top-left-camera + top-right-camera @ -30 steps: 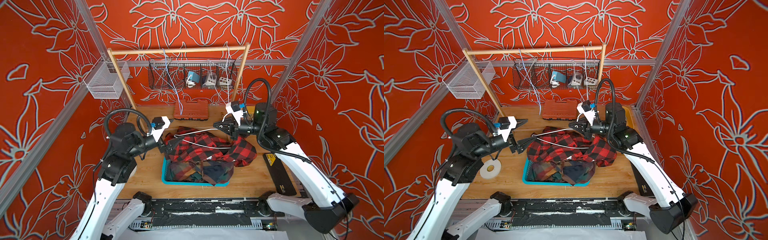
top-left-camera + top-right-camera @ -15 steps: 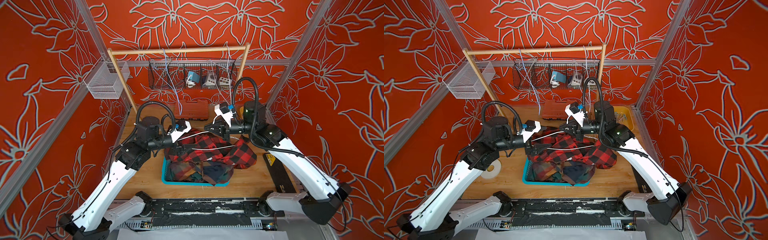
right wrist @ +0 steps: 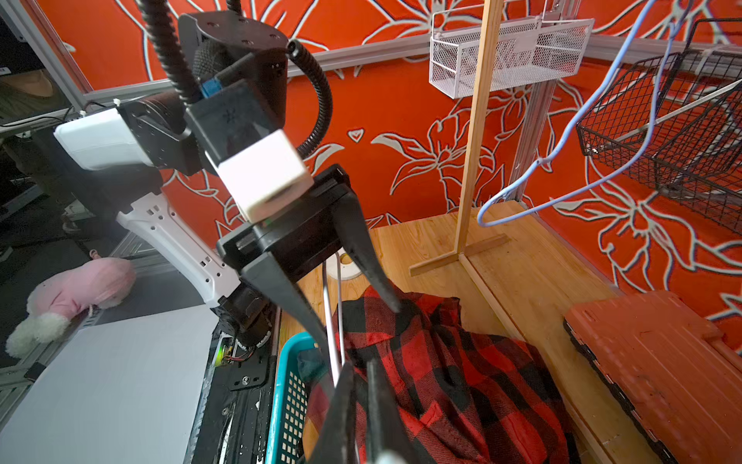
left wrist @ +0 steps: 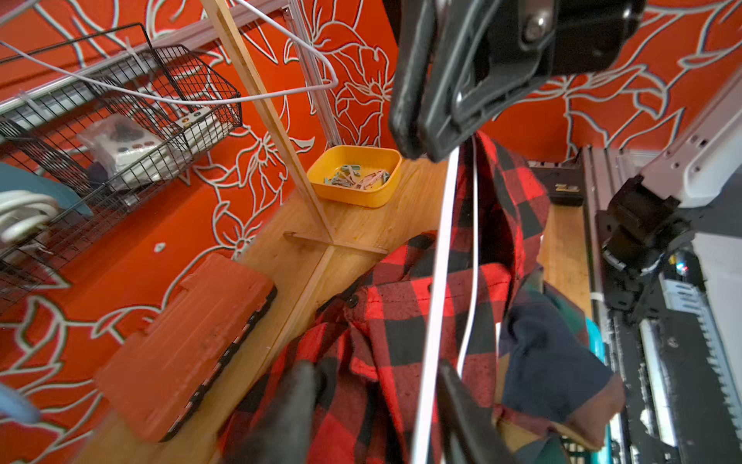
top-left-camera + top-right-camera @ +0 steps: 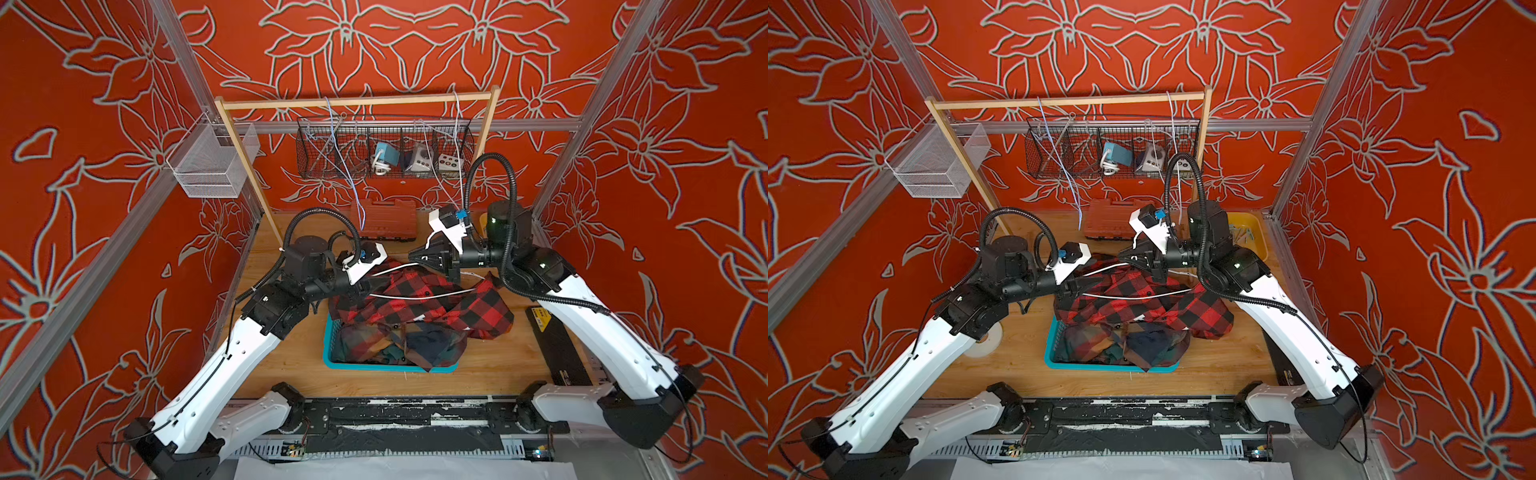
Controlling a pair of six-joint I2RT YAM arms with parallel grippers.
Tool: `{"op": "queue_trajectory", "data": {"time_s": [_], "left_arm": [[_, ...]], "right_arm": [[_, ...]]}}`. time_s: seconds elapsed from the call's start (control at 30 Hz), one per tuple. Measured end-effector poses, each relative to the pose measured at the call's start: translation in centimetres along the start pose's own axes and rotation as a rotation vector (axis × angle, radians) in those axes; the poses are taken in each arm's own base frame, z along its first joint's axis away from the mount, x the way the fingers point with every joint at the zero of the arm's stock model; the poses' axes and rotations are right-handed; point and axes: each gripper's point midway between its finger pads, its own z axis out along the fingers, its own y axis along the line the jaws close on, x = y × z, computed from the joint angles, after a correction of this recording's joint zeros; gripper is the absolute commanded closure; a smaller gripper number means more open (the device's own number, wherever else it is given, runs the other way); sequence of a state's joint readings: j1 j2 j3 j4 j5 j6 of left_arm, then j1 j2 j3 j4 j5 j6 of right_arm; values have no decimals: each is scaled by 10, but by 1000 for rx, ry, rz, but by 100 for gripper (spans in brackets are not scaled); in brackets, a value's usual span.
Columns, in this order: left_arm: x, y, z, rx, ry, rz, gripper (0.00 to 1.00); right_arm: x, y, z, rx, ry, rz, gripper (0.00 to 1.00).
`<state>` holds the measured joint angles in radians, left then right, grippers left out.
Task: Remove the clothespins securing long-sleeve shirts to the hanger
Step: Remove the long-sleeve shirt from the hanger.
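Observation:
A red-and-black check long-sleeve shirt (image 5: 419, 299) lies heaped under a white wire hanger (image 5: 415, 296) over a teal basket (image 5: 328, 353). The basket holds dark plaid shirts (image 5: 395, 345). My right gripper (image 5: 411, 257) is shut on the hanger's wire at the far end; the right wrist view shows the wire running into its closed fingers (image 3: 341, 385). My left gripper (image 4: 375, 367) is at the shirt's left end, jaws apart, with red cloth and the hanger wire (image 4: 437, 313) between them. Several clothespins (image 4: 353, 178) lie in a yellow bowl (image 4: 321, 184). No clothespin shows on the hanger.
A wooden rack (image 5: 357, 102) stands at the back with a black wire basket (image 5: 382, 149) behind it and a red-brown tool case (image 5: 386, 218) at its foot. A white mesh basket (image 5: 212, 166) hangs at the left wall. A tape roll (image 5: 984, 345) lies under the left arm.
My left arm swung in from the left to the shirt's end and its jaws narrowed. The right gripper shifted a little left, still holding the hanger.

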<state>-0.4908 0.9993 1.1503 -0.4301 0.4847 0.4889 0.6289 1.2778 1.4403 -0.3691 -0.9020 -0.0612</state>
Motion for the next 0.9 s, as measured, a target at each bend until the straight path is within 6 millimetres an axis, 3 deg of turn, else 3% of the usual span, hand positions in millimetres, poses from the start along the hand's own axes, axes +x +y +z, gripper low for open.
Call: {"op": "queue_trajectory", "data": {"time_s": [0.2,0.33,0.4,0.47,0.67,0.9], "left_arm": [[-7,-8,-16,-14,-34,35,100],[-8,-14,-23,-12,-46,54,100],[-8,-14,-25,-21,-48,61,100],[-8,-12,-27,-36,-45,65,100],[-11,-5,-36,-97,-38,84,100],[-22,-7,-40,-101,-56,110,100]], "right_arm": [[-5,0,-1,3,-18,-23,100],[-7,5,0,-18,-26,-31,100],[-7,5,0,-19,-28,-32,83],[-6,4,1,-11,-27,-29,72],[4,4,-5,30,-9,-1,51],[26,-23,-40,144,-22,140,43]]}}
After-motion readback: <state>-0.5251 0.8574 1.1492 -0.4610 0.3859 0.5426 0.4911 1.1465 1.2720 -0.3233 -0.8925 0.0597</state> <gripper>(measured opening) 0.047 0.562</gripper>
